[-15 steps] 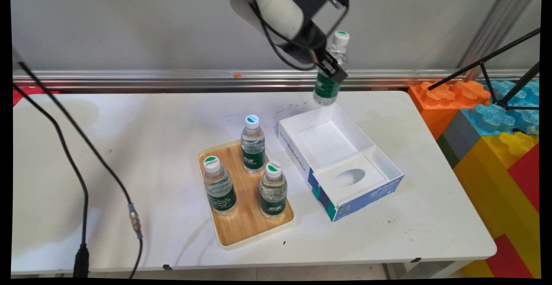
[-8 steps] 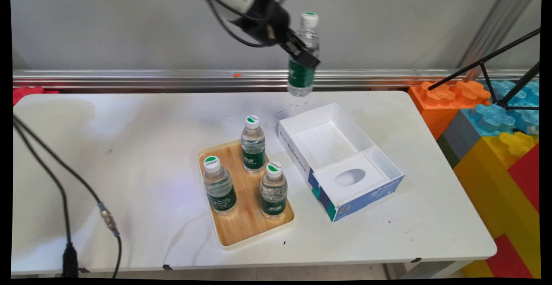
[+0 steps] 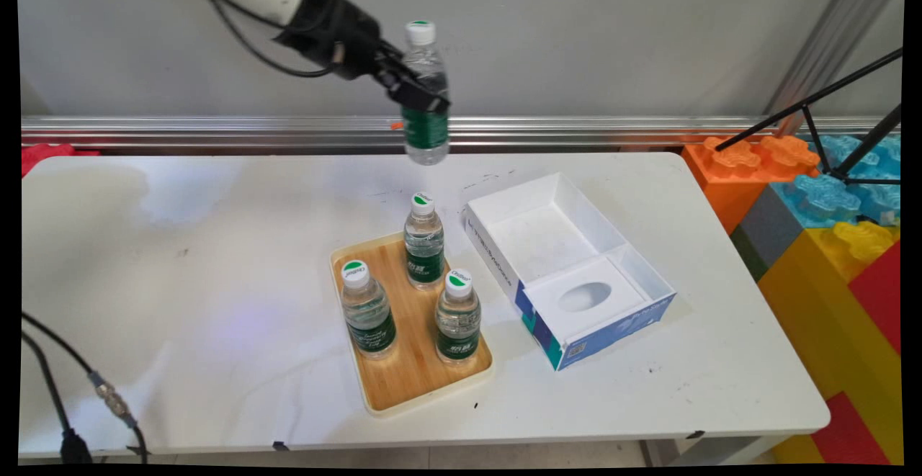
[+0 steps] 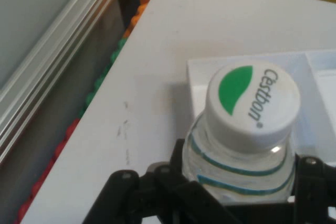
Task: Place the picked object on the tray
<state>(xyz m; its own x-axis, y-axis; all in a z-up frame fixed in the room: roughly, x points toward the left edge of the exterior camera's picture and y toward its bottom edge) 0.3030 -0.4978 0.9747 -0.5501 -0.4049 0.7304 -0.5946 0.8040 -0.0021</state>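
swung left since the earlier frame, gripper (image 3: 416, 96) clamped on the upright water bottle (image 3: 425, 101), held high over the table's (image 3: 216, 245) far side. now above the wooden tray (image 3: 403, 375) with three bottles (image 3: 424, 242), left of the open white box (image 3: 569, 274).

bright even light | soft faint shadows | hand view slightly soft
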